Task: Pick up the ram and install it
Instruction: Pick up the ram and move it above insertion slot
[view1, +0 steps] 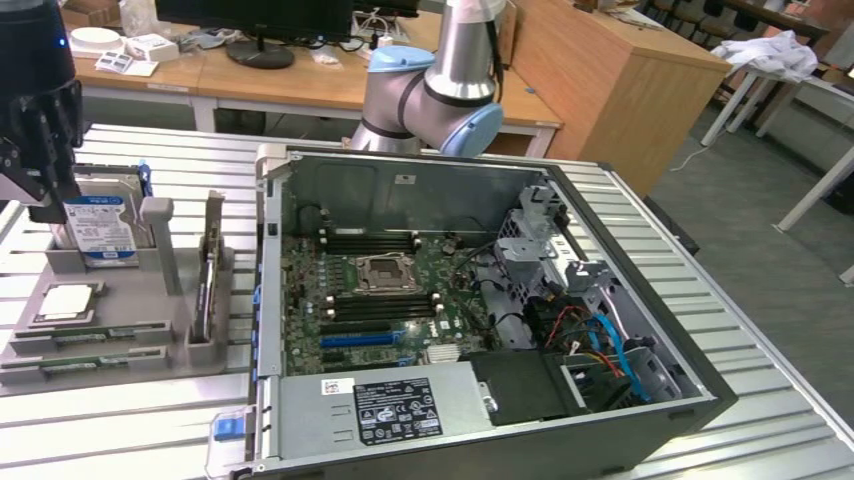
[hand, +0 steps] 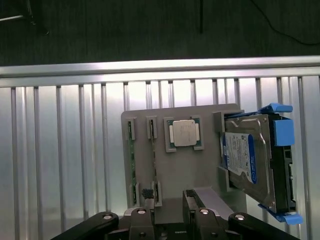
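Two ram sticks, long thin green boards, lie side by side in holders on a grey tray (view1: 134, 290). In the exterior view they are ram (view1: 96, 335) and ram (view1: 80, 363) at the tray's near edge; in the wrist view, ram (hand: 131, 162) and ram (hand: 154, 160). My gripper (view1: 44, 195) hangs open above the tray's far left end, holding nothing. In the wrist view the gripper (hand: 169, 200) has dark fingertips (hand: 146, 195) close to one end of the sticks. The open computer case (view1: 694, 390) holds the motherboard (view1: 380, 290) with black slots (view1: 380, 240) beside the processor socket.
The tray also carries a silver hard drive with a blue label (view1: 100, 225), a square silver processor chip (view1: 67, 300) and a board standing on edge (view1: 210, 280). The arm's base (view1: 434, 95) rises behind the case. Everything rests on a slatted metal table (view1: 747, 330).
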